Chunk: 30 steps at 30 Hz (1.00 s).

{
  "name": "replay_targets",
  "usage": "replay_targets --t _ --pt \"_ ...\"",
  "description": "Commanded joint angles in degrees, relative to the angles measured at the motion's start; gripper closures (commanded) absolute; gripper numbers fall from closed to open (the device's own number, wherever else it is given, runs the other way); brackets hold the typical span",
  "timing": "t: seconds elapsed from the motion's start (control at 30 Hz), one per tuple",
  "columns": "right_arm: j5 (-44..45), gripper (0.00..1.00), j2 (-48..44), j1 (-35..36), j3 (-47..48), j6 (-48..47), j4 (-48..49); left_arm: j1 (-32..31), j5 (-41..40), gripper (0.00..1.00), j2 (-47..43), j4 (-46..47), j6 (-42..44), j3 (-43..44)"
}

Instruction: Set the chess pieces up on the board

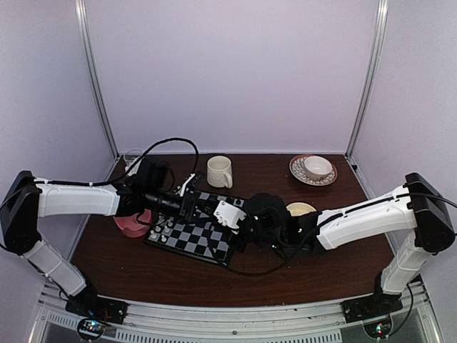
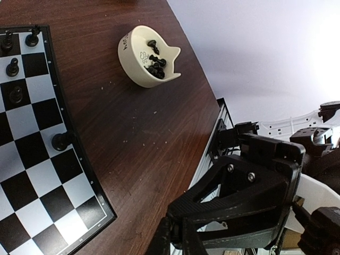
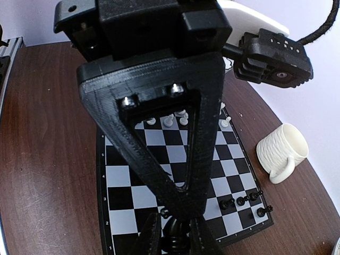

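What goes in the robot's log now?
left gripper: shut | right gripper: shut on black piece | place: over the board

The dark wooden table (image 1: 143, 279) carries the board (image 1: 196, 237) near its middle. A pink bowl (image 1: 132, 225) lies left, a cream bowl (image 1: 300, 209) right, a mug (image 1: 219, 171) far.

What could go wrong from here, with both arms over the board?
1. The left gripper, shut, and the right gripper sit close together above the board in the top view; the arms could collide.
2. The right gripper looks shut on a black piece, well above the standing black pieces; placing it may topple them.
3. One dark piece at the board's edge looks tipped; it could roll off.
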Motion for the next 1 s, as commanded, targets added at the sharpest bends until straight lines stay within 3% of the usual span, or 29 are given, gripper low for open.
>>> replay_targets --t 0.0,0.1,0.17,0.23,0.4,0.5,0.73,0.97 --pt "1.1 0.99 0.8 0.4 1.1 0.0 2.2 0.0 1.7 0.95 0.9 1.1 0.8 2.0" --pt "1.2 0.99 0.9 0.4 1.0 0.0 2.5 0.0 1.8 1.0 1.2 1.1 1.0 2.1" --pt "1.4 0.92 1.0 0.4 1.0 0.1 2.5 0.0 1.6 1.0 1.1 0.6 1.6 2.2" --pt "1.6 0.82 0.9 0.4 0.9 0.2 2.4 0.0 0.3 1.0 0.5 -1.1 2.9 2.5" --pt "1.5 0.41 -0.7 0.4 -0.4 1.1 2.9 0.0 -6.8 1.0 -1.3 -9.3 8.6 4.4" --pt "0.4 0.24 -3.2 0.3 -1.9 2.5 2.9 0.0 -13.2 1.0 -2.7 -14.0 12.6 5.2" --pt "0.8 0.18 -11.8 -1.4 -6.2 5.0 -1.5 -0.1 -22.2 1.0 -2.3 -18.6 17.4 6.6" --pt "4.4 0.18 -18.9 -9.2 -11.9 15.8 -0.9 -3.0 -31.9 1.0 1.9 -24.6 22.6 12.9"
